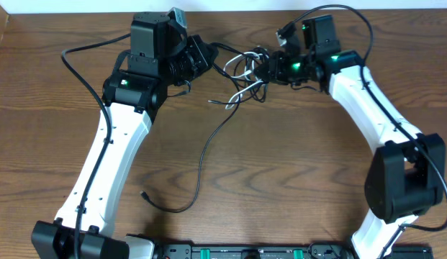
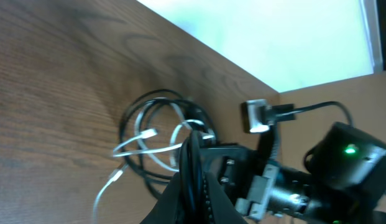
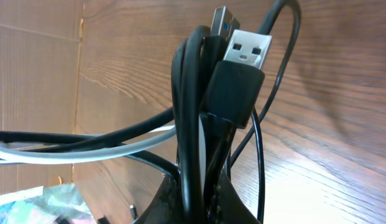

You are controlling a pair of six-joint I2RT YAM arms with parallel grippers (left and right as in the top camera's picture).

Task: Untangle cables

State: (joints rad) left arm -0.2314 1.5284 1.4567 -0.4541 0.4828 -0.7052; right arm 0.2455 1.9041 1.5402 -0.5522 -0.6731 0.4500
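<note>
A tangle of thin black and white cables (image 1: 241, 75) hangs in the air over the far middle of the wooden table. One long black cable (image 1: 201, 162) trails from it toward the front and ends in a small plug (image 1: 145, 195). My left gripper (image 1: 206, 60) is shut on black strands at the tangle's left side (image 2: 196, 177). My right gripper (image 1: 270, 68) is shut on a bundle of black cables at its right side (image 3: 199, 186); two USB plugs (image 3: 242, 53) stand above its fingers. White loops (image 2: 146, 146) show in the left wrist view.
The arms' own thicker black cables (image 1: 86, 79) loop beside each arm. The table's far edge (image 1: 230, 8) runs just behind the tangle. The right arm's wrist (image 2: 342, 162) with a green light shows in the left wrist view.
</note>
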